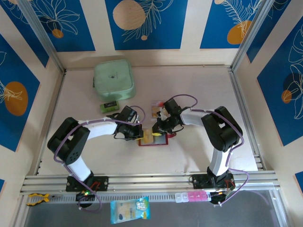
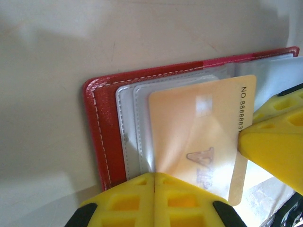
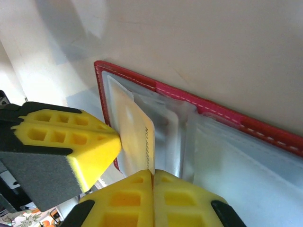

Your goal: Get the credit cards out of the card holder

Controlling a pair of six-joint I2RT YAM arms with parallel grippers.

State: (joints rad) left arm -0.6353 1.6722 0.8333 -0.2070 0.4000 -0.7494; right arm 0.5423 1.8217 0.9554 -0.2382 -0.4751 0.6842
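The left gripper (image 2: 154, 182) is closed, yellow pads (image 2: 128, 203) together at the near edge of the dark-red leather-like card holder (image 2: 98, 127), which lies open on the pale table (image 1: 199, 94); whether it pinches anything I cannot tell. A tan-gold plastic card (image 2: 194, 137) juts from a clear sleeve (image 2: 130, 123). The right gripper (image 3: 152, 177) is clamped on its free end. Extraction looks begun; next, a straight pull along the sleeve, holder pinned.

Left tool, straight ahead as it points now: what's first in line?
The tan-gold credit card, right ahead of the left tool, lying on the red card holder; clearance above it unclear.
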